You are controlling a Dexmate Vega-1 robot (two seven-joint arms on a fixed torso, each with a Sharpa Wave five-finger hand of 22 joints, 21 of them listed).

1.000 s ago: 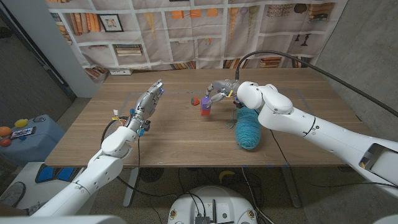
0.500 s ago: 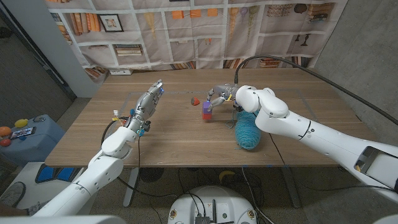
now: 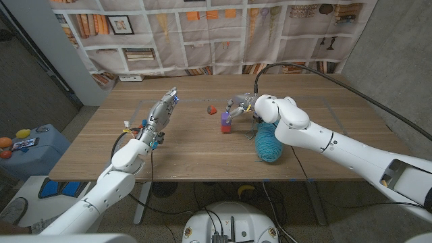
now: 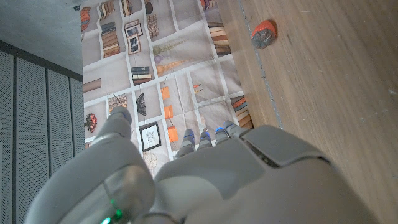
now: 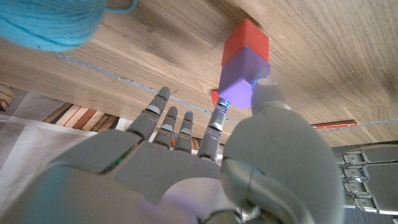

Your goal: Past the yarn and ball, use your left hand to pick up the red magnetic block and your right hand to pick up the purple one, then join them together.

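Centre of the head frame, slightly above the middle: purple block (image 3: 225, 118) stacked on red block (image 3: 225, 127), the two touching, the red one resting on the table (image 3: 189, 152).
- Task status, judged: the blocks are already joined, purple on top of red; the red one does not appear to be in the left hand, so the join looks to have been made without it. What remains is likely only letting go and pulling clear.
- Right hand (image 3: 239, 102): upper centre of the head frame, just right of the stack. Fingers are loosely spread; in the right wrist view the thumb tip (image 5: 261, 87) and a fingertip (image 5: 222, 107) sit against the purple block's sides, apparently pinching it.
- Left hand (image 3: 162, 111): left of centre, raised above the table, well apart from the blocks, fingers extended and close together, holding nothing.
- Yarn (image 3: 268, 143): blue skein, right of centre, below the right hand's arm.
- Small red-orange ball (image 3: 211, 108): just left of the stack, apart from it.
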